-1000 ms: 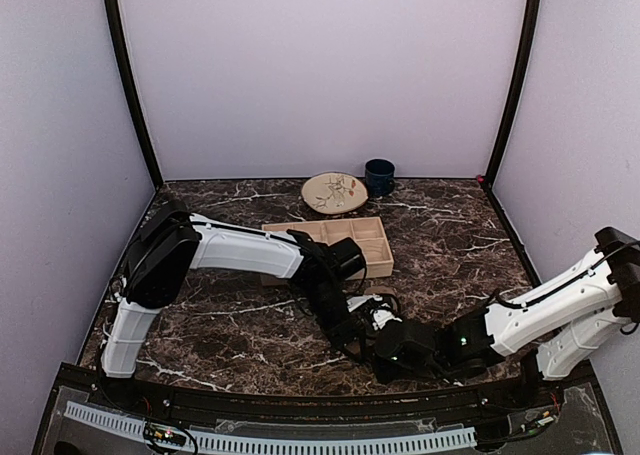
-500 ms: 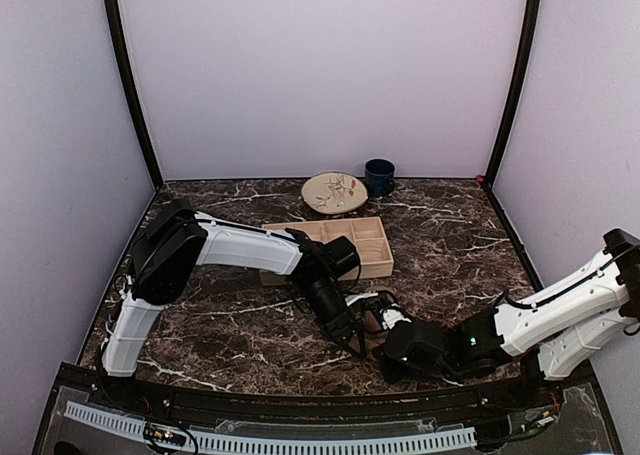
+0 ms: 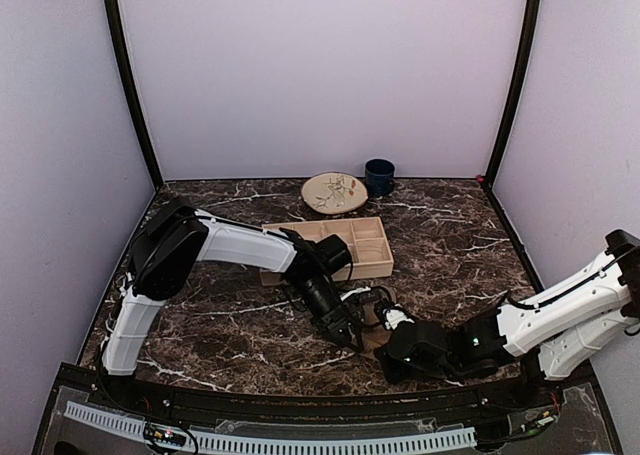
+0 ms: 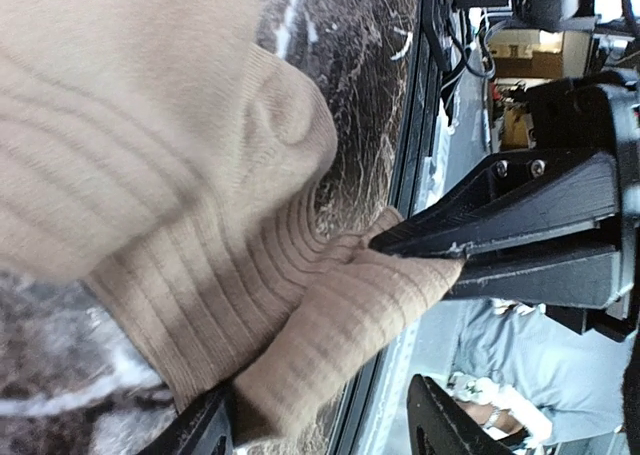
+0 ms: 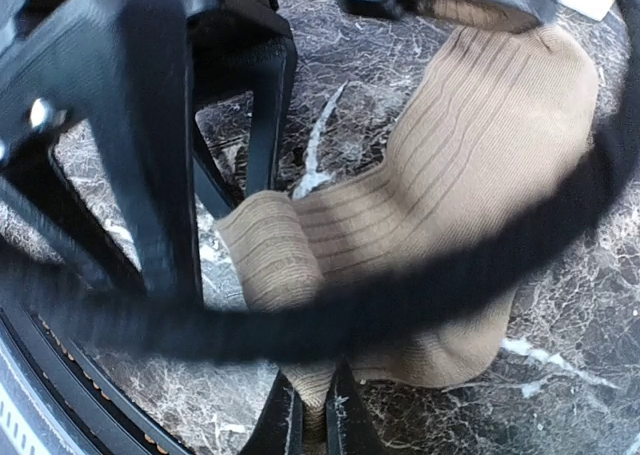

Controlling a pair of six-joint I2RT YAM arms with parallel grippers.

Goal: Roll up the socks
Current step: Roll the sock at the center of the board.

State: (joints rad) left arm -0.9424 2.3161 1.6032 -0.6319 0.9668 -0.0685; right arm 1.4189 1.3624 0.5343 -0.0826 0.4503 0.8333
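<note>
The plain tan ribbed sock [image 4: 150, 145] lies on the marble table near its front edge. In the top view it is a small tan patch [image 3: 373, 315] between the two grippers. My right gripper [image 5: 312, 415] is shut on the sock's near edge [image 5: 330, 395]; in the top view the right gripper [image 3: 385, 347] sits just right of the sock. My left gripper [image 4: 315, 400] is open, and the folded cuff [image 4: 330, 335] lies between its fingers, against one of them. In the top view the left gripper [image 3: 347, 333] is at the sock's left side. The striped sock and the argyle sock are out of view.
A wooden compartment tray [image 3: 372, 258] stands behind the grippers. A patterned plate [image 3: 334, 192] and a dark blue mug [image 3: 379, 176] are at the back wall. The table's front rail [image 3: 300, 387] runs just below the grippers. A black cable [image 5: 450, 275] crosses the right wrist view.
The left gripper has barely moved and the right arm has drawn back to the right. A little more of the tan sock shows between them.
</note>
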